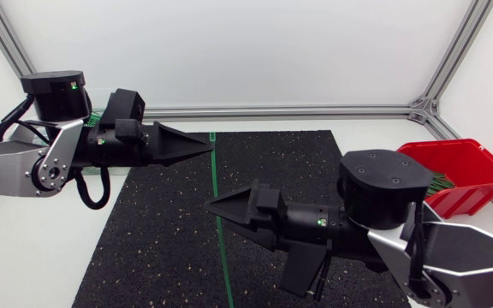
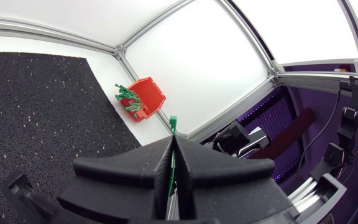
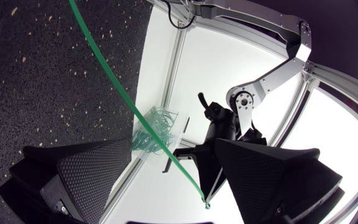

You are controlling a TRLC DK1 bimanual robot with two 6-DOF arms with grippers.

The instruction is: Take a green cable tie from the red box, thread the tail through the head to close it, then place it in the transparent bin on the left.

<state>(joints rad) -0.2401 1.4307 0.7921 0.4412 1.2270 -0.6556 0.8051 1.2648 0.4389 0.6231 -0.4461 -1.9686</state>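
the left hand (image 1: pixel 205 145) came in from the left side of the counter (image 1: pixel 24 248) and hung above the far left part of the black mat (image 1: pixel 161 222), pointing toward the middle. its two fingers were pressed together on the green cable tie (image 1: pixel 216 171), one from each side; in the left wrist view the green strip sat pinched in the seam between them and its head end (image 2: pixel 173 121) poked out just past the tips. in the head view the tie ran from that grip as a long straight line across the mat toward the near edge. the right hand (image 1: pixel 215 204) reached in from the right and pointed left, its tip just beside the tie about midway along the strip. the right wrist view showed its fingers (image 3: pixel 79 180) spread wide, holding nothing, with the tie passing slantwise through the gap; i could not tell if the strip touched either finger. the red box (image 1: pixel 478 167) stood at the far right of the counter, off the mat, with loose green ties (image 2: pixel 126 99) bunched in it. the transparent bin (image 3: pixel 157 127) stood left of the mat with a tangle of green ties inside it, partly hidden by the left hand in the head view.
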